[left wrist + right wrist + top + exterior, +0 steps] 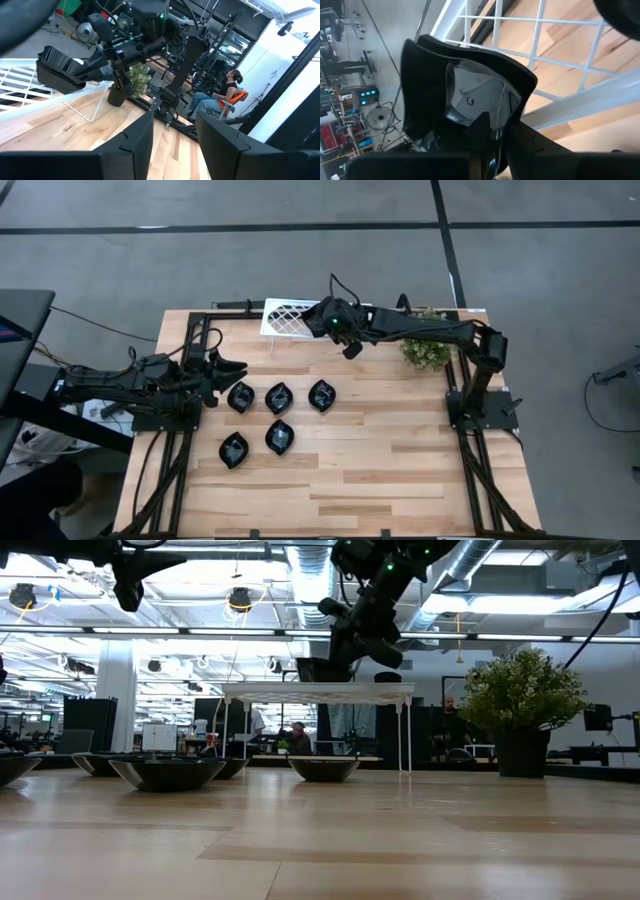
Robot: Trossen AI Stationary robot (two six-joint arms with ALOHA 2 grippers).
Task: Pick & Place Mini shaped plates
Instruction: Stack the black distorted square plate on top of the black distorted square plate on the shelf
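Five glossy black mini plates lie flat on the wooden table: three in a row (240,396), (279,397), (321,394) and two nearer (233,450), (280,437). My right gripper (324,320) is at the table's far edge, over the white lattice rack (285,318), shut on a black square plate (465,95). That plate also shows in the left wrist view (57,72) and the low view (318,668). My left gripper (172,120) is open and empty, in the air just left of the plate row (232,368). My right gripper holds the square plate by its rim (492,117), one finger (482,125) inside the hollow and the other outside. The fingers slant down from the table's right. The plate is tilted, just above the rack's top; I cannot tell whether it touches the rack.
A small green bushy plant in a dark pot (427,350) stands at the far right, beside my right arm. The rack stands on thin white legs (405,730) at the far edge. A seated person (220,95) is in the room beyond the table. Bare wood lies near the front edge (380,480).
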